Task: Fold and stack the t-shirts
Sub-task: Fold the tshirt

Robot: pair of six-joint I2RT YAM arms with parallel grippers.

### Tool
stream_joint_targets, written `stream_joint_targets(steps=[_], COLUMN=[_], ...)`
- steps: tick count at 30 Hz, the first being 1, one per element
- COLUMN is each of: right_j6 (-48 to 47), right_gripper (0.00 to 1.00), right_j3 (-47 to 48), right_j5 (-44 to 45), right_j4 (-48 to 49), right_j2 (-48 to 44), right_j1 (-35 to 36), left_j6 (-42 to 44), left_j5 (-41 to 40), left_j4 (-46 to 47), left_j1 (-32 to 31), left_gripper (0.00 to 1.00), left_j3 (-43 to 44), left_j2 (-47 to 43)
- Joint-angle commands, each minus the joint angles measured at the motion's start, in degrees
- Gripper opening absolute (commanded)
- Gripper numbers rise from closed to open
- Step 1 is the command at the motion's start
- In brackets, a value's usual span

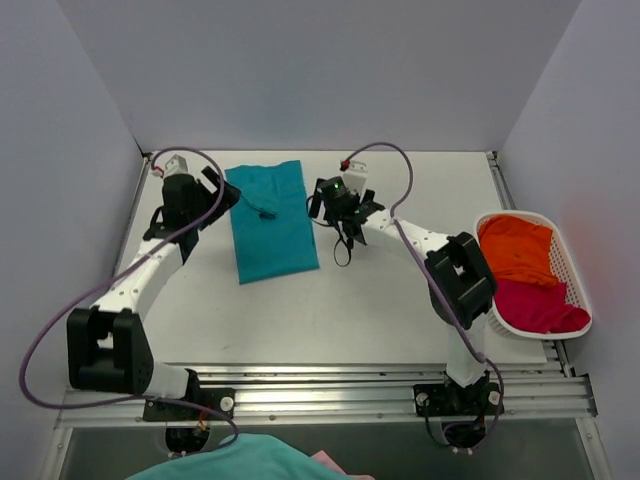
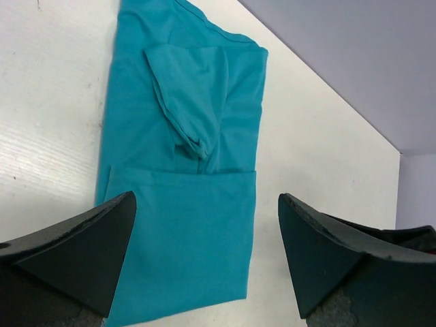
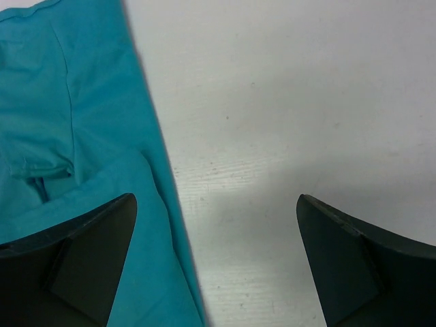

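Note:
The teal t-shirt lies flat on the table at the back, folded into a long rectangle with a sleeve folded onto it. My left gripper is open and empty at the shirt's left edge; in the left wrist view the shirt lies under and between the jaws. My right gripper is open and empty at the shirt's right edge; in the right wrist view the shirt's edge passes between the fingers, nearer the left one. The orange t-shirt and the magenta t-shirt lie crumpled in the basket.
The white lattice basket stands at the table's right edge. Metal rails run along the near edge by the arm bases. More teal cloth shows below the table's front. Walls close in the back and both sides.

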Motion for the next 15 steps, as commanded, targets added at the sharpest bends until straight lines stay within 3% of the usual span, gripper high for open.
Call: stream_joint_targets(steps=[1, 4, 8, 15], right_j6=[4.6, 6.4, 8.9, 9.3], right_gripper=[1.0, 1.0, 1.0, 1.0], right_j3=[-13.9, -25.4, -32.8, -31.7], right_j5=[-1.1, -5.1, -9.3, -12.1], right_j4=[9.2, 17.1, 24.9, 26.7], right_j2=[-7.1, -10.6, -11.8, -8.5], right_j1=[0.6, 0.7, 1.3, 2.2], left_j6=[-1.7, -4.4, -7.5, -11.4], left_j5=[-6.2, -9.4, -11.9, -15.9], left_j4=[-1.0, 0.9, 2.7, 8.8], left_j1=[-5.0, -9.9, -13.5, -13.9], left_gripper=[0.94, 0.94, 0.94, 0.94], left_j3=[-11.6, -20.1, -27.8, -36.7], left_j2=[-7.1, -12.0, -15.2, -16.7])
